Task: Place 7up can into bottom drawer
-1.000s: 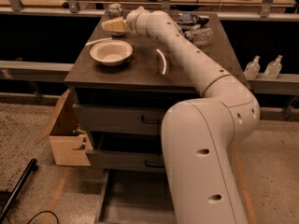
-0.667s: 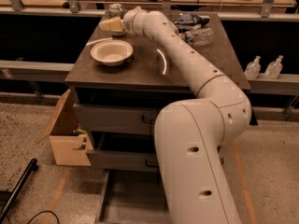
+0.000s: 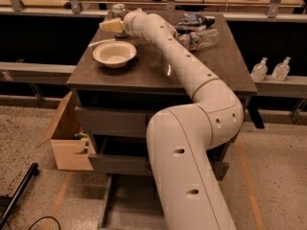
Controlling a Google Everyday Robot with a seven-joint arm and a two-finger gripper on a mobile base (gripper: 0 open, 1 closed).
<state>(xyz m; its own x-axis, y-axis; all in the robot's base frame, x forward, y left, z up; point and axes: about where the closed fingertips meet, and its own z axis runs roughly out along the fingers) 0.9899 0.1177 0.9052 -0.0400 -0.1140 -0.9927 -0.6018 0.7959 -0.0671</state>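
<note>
The 7up can (image 3: 117, 9) stands upright at the far left corner of the dark cabinet top (image 3: 158, 66); only its silver top and base show. My gripper (image 3: 110, 26) is at the end of the outstretched white arm, right in front of the can and just above the top. The bottom drawer (image 3: 125, 202) is pulled out at the foot of the cabinet, a shallow grey tray, partly hidden by my arm's base.
A white bowl (image 3: 114, 53) sits near the gripper. A clear plastic bottle (image 3: 200, 36) and a crumpled bag (image 3: 194, 20) lie at the back right. An open cardboard box (image 3: 67, 137) stands left of the cabinet. Two spray bottles (image 3: 271, 69) stand on the right.
The arm's large lower segment has shifted left in view. The gripper has edged slightly left and stays by the can.
</note>
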